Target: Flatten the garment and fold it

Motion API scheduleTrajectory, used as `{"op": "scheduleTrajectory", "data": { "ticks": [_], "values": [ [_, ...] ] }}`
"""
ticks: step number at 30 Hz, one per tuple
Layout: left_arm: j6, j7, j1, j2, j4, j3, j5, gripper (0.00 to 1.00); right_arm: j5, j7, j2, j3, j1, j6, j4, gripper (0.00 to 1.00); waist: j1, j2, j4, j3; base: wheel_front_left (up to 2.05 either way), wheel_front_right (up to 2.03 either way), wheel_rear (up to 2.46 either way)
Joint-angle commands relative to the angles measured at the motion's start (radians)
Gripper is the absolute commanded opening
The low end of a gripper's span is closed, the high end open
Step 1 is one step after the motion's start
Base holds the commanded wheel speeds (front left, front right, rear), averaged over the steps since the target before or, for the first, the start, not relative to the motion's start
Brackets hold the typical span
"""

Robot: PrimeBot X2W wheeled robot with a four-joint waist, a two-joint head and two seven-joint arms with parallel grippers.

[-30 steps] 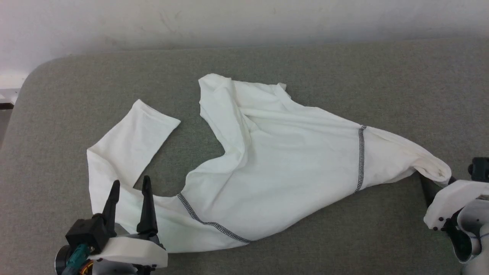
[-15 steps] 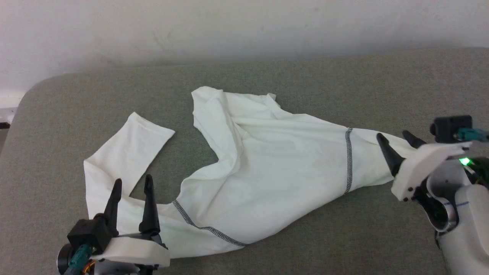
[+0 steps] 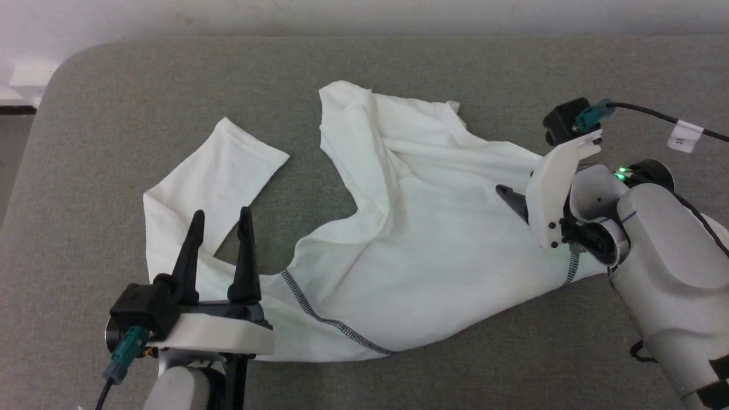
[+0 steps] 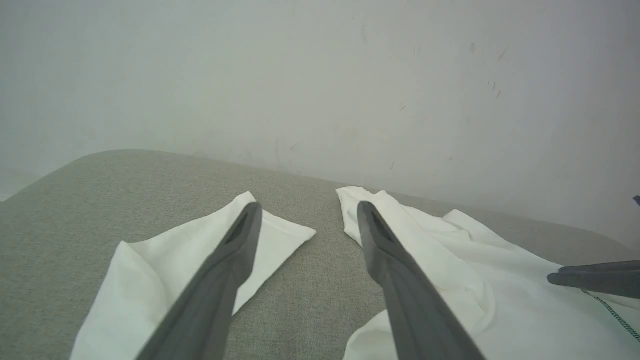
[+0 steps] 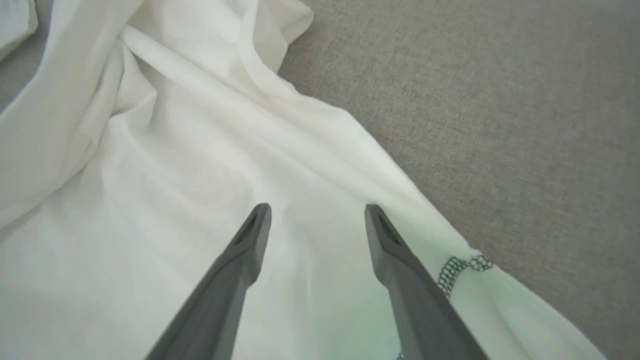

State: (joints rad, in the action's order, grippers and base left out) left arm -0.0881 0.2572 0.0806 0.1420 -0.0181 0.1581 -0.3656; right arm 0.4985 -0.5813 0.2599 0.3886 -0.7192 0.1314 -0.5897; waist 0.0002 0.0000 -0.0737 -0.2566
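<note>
Grey cushion [image 3: 114, 85] holds the garment [image 3: 433, 250] beneath left hand [image 3: 222, 214] and right hand [image 5: 317, 206], both unclenched.

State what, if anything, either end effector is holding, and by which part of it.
Nothing is held. The left end effector and the right end effector both stand open over the garment, with no fabric pinched.

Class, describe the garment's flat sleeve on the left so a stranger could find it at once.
Start at the grey padded surface and find the white garment crumpled across it. At its left end, beyond the left gripper, one sleeve lies flat, angled away with a squared-off end, unlike the wrinkled rest.
</note>
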Motion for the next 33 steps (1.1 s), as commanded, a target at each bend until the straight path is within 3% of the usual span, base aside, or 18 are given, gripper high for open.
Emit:
{"op": "scheduleTrajectory", "data": {
  "ticks": [1, 3, 4, 6, 7, 14, 20, 29, 30, 31, 32, 33],
  "values": [
    [0.012, 0.005, 0.022, -0.009, 0.001, -0.005, 0.012, 1.0, 0.026, -0.016, 0.002, 0.04, -0.027, -0.001, -0.038, 1.0, -0.0002, 0.0, -0.048, -0.058, 0.0, 0.0, 0.0],
    [0.022, 0.005, 0.029, -0.016, 0.009, -0.01, 0.018, 1.0, 0.055, -0.044, 0.004, 0.088, -0.044, -0.001, -0.084, 1.0, -0.0002, 0.0, -0.052, -0.061, 0.0, 0.0, 0.0],
    [0.026, 0.005, 0.031, -0.019, 0.013, -0.013, 0.02, 1.0, 0.073, -0.061, 0.003, 0.107, -0.048, -0.001, -0.105, 0.78, -0.0002, 0.0, -0.053, -0.062, 0.0, 0.0, 0.0],
    [0.034, 0.005, 0.032, -0.025, 0.02, -0.018, 0.026, 1.0, 0.104, -0.089, 0.004, 0.142, -0.056, -0.001, -0.135, 0.08, -0.0002, 0.0, -0.054, -0.061, 0.0, 0.0, 0.0],
    [0.037, 0.005, 0.032, -0.026, 0.023, -0.018, 0.032, 1.0, 0.118, -0.097, 0.006, 0.156, -0.06, -0.001, -0.144, 0.0, -0.0002, 0.0, -0.054, -0.06, 0.0, 0.0, 0.0],
    [0.059, 0.005, 0.039, -0.035, 0.026, -0.023, 0.069, 1.0, 0.111, 0.078, 0.028, 0.207, -0.178, -0.001, -0.133, 0.0, -0.0002, 0.0, -0.044, -0.074, 0.0, 0.0, 0.0],
    [0.074, 0.005, 0.068, -0.049, 0.022, -0.017, 0.09, 1.0, 0.054, 0.306, 0.026, 0.163, -0.34, -0.001, -0.201, 0.0, -0.0002, 0.0, -0.065, -0.112, 0.0, 0.0, 0.0],
    [0.094, 0.005, 0.098, -0.068, 0.036, -0.006, 0.104, 1.0, 0.04, 0.424, -0.018, 0.155, -0.402, -0.001, -0.388, 0.0, -0.0002, 0.0, -0.099, -0.143, 0.0, 0.0, 0.0],
    [0.096, 0.005, 0.101, -0.07, 0.039, -0.007, 0.104, 1.0, 0.043, 0.446, -0.02, 0.155, -0.398, -0.001, -0.406, 0.07, -0.0002, 0.0, -0.101, -0.145, 0.0, 0.0, 0.0],
    [0.098, 0.005, 0.104, -0.072, 0.041, -0.008, 0.105, 1.0, 0.048, 0.463, -0.022, 0.155, -0.39, -0.001, -0.426, 0.33, -0.0002, 0.0, -0.101, -0.145, 0.0, 0.0, 0.0],
    [0.099, 0.005, 0.105, -0.074, 0.043, -0.01, 0.106, 1.0, 0.049, 0.482, -0.026, 0.16, -0.384, -0.001, -0.44, 0.73, -0.0002, 0.0, -0.1, -0.144, 0.0, 0.0, 0.0],
    [0.1, 0.005, 0.106, -0.075, 0.046, -0.012, 0.107, 1.0, 0.051, 0.507, -0.029, 0.166, -0.375, -0.001, -0.45, 1.0, -0.0002, 0.0, -0.097, -0.141, 0.0, 0.0, 0.0]
  ]
}}
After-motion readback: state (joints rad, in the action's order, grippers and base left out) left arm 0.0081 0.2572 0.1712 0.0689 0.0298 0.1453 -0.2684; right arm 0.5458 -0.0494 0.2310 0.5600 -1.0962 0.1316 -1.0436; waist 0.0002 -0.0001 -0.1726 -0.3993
